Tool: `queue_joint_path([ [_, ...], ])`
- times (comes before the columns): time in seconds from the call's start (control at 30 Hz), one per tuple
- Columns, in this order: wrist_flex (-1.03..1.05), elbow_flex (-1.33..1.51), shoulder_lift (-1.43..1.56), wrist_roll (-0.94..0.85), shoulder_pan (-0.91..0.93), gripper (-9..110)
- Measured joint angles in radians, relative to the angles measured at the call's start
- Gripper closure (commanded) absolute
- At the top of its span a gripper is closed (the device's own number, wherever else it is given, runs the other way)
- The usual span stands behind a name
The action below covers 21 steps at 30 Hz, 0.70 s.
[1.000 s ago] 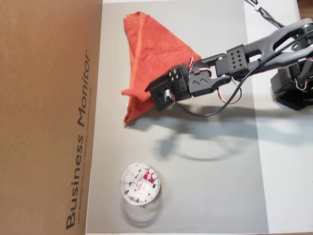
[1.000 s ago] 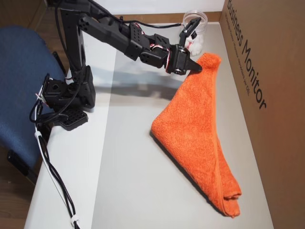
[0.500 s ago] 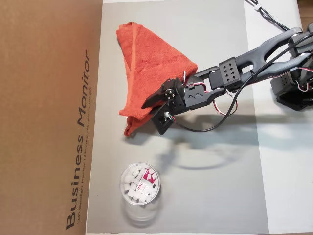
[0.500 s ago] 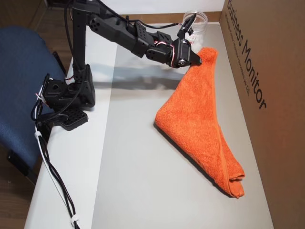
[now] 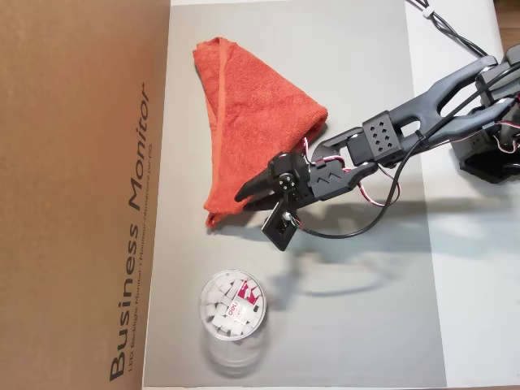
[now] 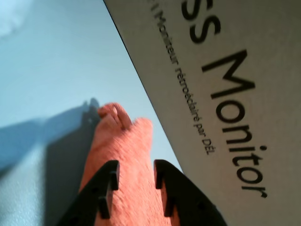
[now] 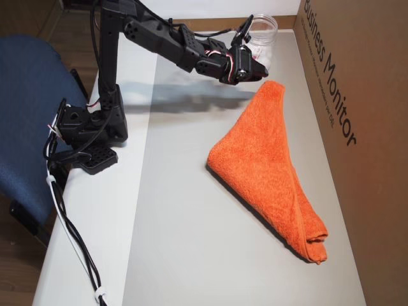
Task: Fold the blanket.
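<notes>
One arm reaches in from the right of an overhead view, its gripper (image 5: pixel 248 192) hanging over the lower edge of the blanket (image 5: pixel 252 122). The orange-red blanket lies folded into a rough triangle on a grey mat (image 5: pixel 357 309), its hemmed edge running down the left side and its narrow tip pointing down. A clear cup (image 5: pixel 233 313) of white pieces stands on the mat below the blanket, apart from it. A brown box (image 5: pixel 73 162) printed "Business Monitor" fills the left of the picture. The white counter (image 5: pixel 479 284) shows to the right of the mat.

Seen from the wrist, the two black fingers (image 6: pixel 109 186) stand parted with the blanket (image 6: pixel 127 160) showing between them; whether they touch the cloth cannot be told. The blanket's rolled tip points up the picture, lying on the mat (image 6: pixel 56 70) just beside the box (image 6: pixel 225 70).

From the other overhead view, the arm stretches from its base at the left edge of the counter (image 7: pixel 95 255) toward the far end of the blanket (image 7: pixel 268 159). The gripper (image 7: pixel 245 67) sits just above the blanket's far corner, in front of the cup (image 7: pixel 264 35); its opening is hard to judge here. The blanket runs diagonally across the mat (image 7: pixel 191 255), with its bunched tip nearest the camera, close to the box (image 7: pixel 363 159).
</notes>
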Motion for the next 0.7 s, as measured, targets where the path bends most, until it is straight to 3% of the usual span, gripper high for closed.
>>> queue_joint_path([
  [0.5,0.008,0.000,0.031,0.015,-0.021,96],
  [0.7,0.106,0.000,0.133,0.183,-0.020,96],
])
